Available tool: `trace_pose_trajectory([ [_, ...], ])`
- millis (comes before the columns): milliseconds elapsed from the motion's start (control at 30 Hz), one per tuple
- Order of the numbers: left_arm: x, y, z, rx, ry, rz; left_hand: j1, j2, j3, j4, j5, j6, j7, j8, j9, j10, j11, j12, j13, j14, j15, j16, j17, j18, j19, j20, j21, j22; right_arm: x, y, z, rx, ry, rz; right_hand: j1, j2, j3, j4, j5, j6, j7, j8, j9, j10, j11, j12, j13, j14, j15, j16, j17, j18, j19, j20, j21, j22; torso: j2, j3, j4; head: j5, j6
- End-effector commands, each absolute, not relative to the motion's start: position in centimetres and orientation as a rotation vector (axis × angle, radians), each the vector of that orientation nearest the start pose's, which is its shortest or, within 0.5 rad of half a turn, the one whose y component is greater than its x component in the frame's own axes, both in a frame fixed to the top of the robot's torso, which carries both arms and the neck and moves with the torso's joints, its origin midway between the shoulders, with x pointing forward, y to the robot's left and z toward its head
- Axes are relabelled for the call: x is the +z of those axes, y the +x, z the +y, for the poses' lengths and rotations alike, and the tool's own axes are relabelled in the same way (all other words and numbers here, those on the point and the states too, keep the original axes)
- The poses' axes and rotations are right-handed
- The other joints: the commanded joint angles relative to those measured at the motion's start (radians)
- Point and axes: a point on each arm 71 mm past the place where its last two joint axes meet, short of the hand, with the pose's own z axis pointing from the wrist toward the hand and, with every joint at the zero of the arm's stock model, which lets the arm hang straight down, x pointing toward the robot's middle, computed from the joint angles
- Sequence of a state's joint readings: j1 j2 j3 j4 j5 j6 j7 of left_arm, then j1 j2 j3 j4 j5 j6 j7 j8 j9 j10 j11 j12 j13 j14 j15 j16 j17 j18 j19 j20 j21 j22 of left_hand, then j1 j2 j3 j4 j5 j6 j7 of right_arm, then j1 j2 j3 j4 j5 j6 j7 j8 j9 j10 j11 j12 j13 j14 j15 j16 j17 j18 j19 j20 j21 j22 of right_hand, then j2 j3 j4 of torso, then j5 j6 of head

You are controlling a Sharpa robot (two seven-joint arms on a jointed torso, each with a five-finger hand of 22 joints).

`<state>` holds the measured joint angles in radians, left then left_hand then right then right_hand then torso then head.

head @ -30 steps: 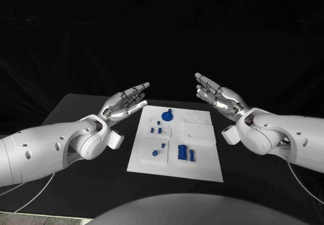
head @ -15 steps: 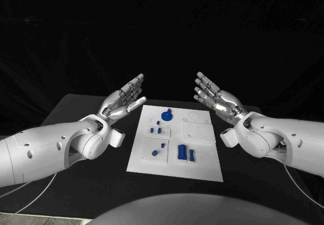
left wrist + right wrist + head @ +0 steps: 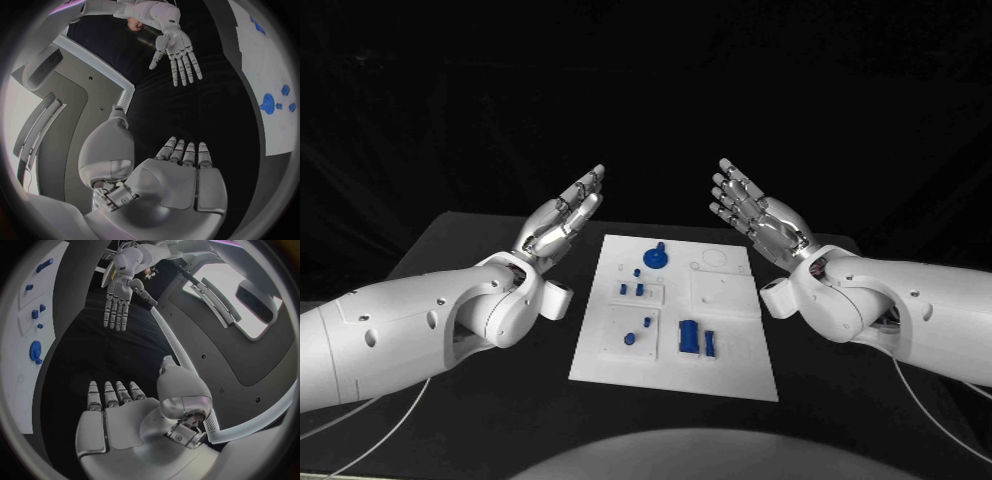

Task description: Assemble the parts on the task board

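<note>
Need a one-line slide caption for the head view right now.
Both open hands, left hand and right hand, raised either side of the white task board, blue parts untouched.

Black table (image 3: 473, 250), dark backdrop (image 3: 646, 80)

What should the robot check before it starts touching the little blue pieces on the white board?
1. Left hand holds nothing, fingers apart: ok.
2. Right hand holds nothing, fingers apart: ok.
3. Both hands raised beside the task board, touching nothing: ok.
4. Round blue part at the board's far end, nothing covering it: ok.
5. Tall blue part near the board's near end, in plain sight: ok.
6. Whether each part sits loose or seated: cannot tell.
</note>
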<state>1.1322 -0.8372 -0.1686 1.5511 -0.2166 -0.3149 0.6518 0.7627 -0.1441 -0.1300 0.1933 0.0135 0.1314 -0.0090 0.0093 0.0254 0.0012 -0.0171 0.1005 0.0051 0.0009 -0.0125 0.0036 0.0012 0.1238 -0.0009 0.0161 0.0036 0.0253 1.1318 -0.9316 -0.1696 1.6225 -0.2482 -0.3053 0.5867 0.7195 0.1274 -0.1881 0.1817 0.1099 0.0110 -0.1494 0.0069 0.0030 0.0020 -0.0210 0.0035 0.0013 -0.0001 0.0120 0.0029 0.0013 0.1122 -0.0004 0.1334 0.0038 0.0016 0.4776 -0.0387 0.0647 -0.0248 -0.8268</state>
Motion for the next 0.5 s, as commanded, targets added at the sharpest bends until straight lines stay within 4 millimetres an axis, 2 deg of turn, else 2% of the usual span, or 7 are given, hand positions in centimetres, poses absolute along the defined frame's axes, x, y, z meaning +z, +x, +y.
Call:
trace_pose_trajectory([
  [33,-23.1,45.1,19.5,-1.493,-0.907,1.376,-0.243,0.046,0.041,-0.062,-0.014,-0.041,0.009,-0.009,-0.025,-0.001,0.017,-0.101,-0.005,-0.001,0.012,-0.004,-0.001,-0.037,0.001,-0.016,-0.004,-0.025,-23.0,44.0,-21.7,1.455,0.919,1.421,-0.229,-0.041,0.060,-0.058,-0.035,-0.011,0.049,-0.007,-0.003,-0.002,0.021,-0.003,-0.001,0.000,-0.012,-0.003,-0.001,-0.037,0.000,-0.042,-0.004,-0.002,0.017,0.0100,-0.0170,0.006,0.051],
  [167,-22.8,45.7,19.3,-1.387,-1.029,1.306,-0.329,0.062,0.056,-0.083,-0.014,-0.056,0.009,-0.009,-0.025,-0.001,0.017,-0.101,-0.005,-0.001,0.012,-0.004,-0.001,-0.047,0.001,-0.016,-0.004,-0.025,-22.7,45.0,-20.7,1.369,1.031,1.332,-0.311,-0.055,0.081,-0.079,-0.110,-0.011,0.064,-0.007,-0.003,-0.002,0.021,-0.003,-0.001,0.000,-0.012,-0.003,-0.001,-0.037,0.000,-0.057,-0.004,-0.002,0.036,0.0211,-0.0354,0.013,0.119],
  [200,-22.7,45.8,19.3,-1.365,-1.054,1.293,-0.346,0.066,0.130,-0.087,-0.014,-0.058,0.009,-0.009,-0.025,-0.001,0.017,-0.101,-0.005,-0.001,0.012,-0.004,-0.001,-0.048,0.001,-0.016,-0.004,-0.025,-22.6,45.2,-20.5,1.351,1.054,1.315,-0.327,-0.127,0.085,-0.083,-0.110,-0.011,0.068,-0.007,-0.003,-0.002,0.021,-0.003,-0.001,0.000,-0.012,-0.003,-0.001,-0.112,0.000,-0.059,-0.004,-0.002,0.040,0.0234,-0.0391,0.015,0.133],
  [300,-22.6,46.0,19.3,-1.310,-1.118,1.261,-0.390,0.074,0.130,-0.101,-0.014,-0.131,0.009,-0.009,-0.025,-0.001,0.017,-0.101,-0.005,-0.001,0.012,-0.004,-0.001,-0.051,0.001,-0.016,-0.004,-0.025,-22.5,45.7,-20.0,1.303,1.115,1.274,-0.367,-0.127,0.095,-0.093,-0.110,-0.011,0.073,-0.007,-0.003,-0.002,0.021,-0.003,-0.001,0.000,-0.012,-0.003,-0.001,-0.112,0.000,-0.133,-0.004,-0.002,0.050,0.0293,-0.0490,0.019,0.169],
  [333,-22.5,46.0,19.3,-1.294,-1.135,1.252,-0.405,0.144,0.130,-0.104,-0.014,-0.131,0.009,-0.009,-0.025,-0.001,0.017,-0.101,-0.005,-0.001,0.012,-0.004,-0.001,-0.124,0.001,-0.016,-0.004,-0.025,-22.5,45.8,-19.8,1.290,1.133,1.263,-0.381,-0.127,0.099,-0.097,-0.110,-0.011,0.078,-0.007,-0.003,-0.002,0.021,-0.003,-0.001,0.000,-0.012,-0.003,-0.001,-0.112,0.000,-0.133,-0.004,-0.002,0.053,0.0309,-0.0518,0.020,0.179],
  [367,-22.5,46.1,19.3,-1.274,-1.158,1.241,-0.424,0.144,0.130,-0.109,-0.014,-0.131,0.009,-0.009,-0.025,-0.001,0.017,-0.101,-0.005,-0.001,0.012,-0.004,-0.001,-0.124,0.001,-0.016,-0.004,-0.025,-22.5,45.9,-19.7,1.272,1.155,1.249,-0.400,-0.127,0.104,-0.102,-0.110,-0.011,0.149,-0.007,-0.003,-0.002,0.021,-0.003,-0.001,0.000,-0.012,-0.003,-0.001,-0.112,0.000,-0.133,-0.004,-0.002,0.057,0.0331,-0.0554,0.021,0.193],
  [500,-22.4,46.2,19.2,-1.238,-1.199,1.222,-0.474,0.144,0.130,-0.193,-0.014,-0.131,0.009,-0.009,-0.025,-0.001,0.017,-0.101,-0.005,-0.001,0.012,-0.004,-0.001,-0.124,0.001,-0.016,-0.004,-0.025,-22.4,46.1,-19.3,1.239,1.196,1.225,-0.447,-0.127,0.116,-0.182,-0.110,-0.011,0.149,-0.007,-0.003,-0.002,0.021,-0.003,-0.001,0.000,-0.012,-0.003,-0.001,-0.112,0.000,-0.133,-0.004,-0.002,0.064,0.0372,-0.0621,0.024,0.217],
])
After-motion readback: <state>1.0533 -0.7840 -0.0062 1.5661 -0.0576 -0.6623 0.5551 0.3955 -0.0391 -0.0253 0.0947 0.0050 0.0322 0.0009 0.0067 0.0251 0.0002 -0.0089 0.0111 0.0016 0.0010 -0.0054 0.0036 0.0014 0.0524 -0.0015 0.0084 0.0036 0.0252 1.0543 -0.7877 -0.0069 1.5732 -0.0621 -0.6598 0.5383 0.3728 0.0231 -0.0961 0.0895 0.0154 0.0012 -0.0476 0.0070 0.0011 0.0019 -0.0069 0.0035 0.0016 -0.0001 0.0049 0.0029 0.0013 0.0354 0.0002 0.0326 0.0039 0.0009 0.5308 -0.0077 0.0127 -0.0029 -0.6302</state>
